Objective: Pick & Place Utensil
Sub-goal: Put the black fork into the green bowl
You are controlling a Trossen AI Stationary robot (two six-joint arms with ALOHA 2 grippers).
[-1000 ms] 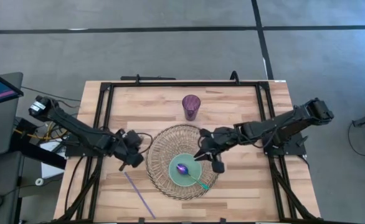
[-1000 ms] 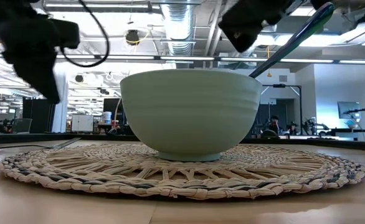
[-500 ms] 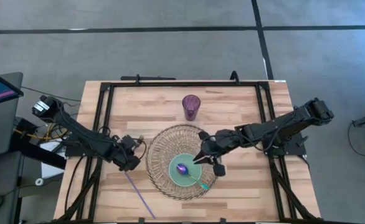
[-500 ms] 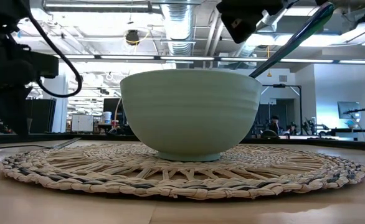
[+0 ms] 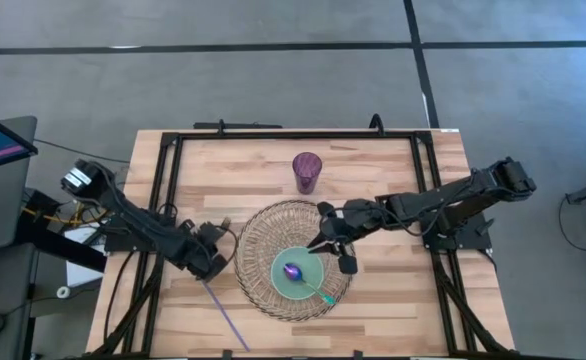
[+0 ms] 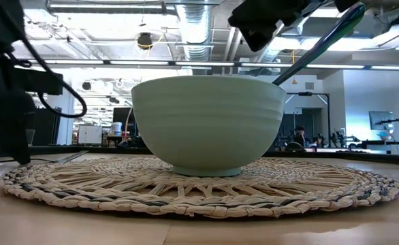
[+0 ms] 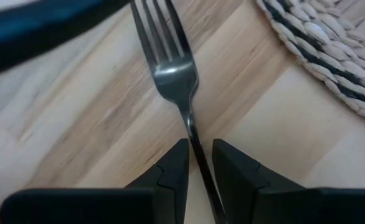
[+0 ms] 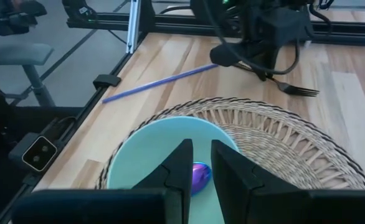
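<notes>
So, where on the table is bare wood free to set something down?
Bare wood lies between the purple cup and the right arm, and along the front right edge of the table. Crowded: the woven mat with bowl, and its left side, where left gripper meets the fork.

Overhead looks straight down; low sits level, close to the bowl point(image 6: 208, 122), which the right wrist shares.

spoon point(image 5: 303, 280) in bowl point(image 5: 279, 272) | bowl on mat point(image 5: 263, 225) | fork point(image 7: 173, 68) left of mat
</notes>
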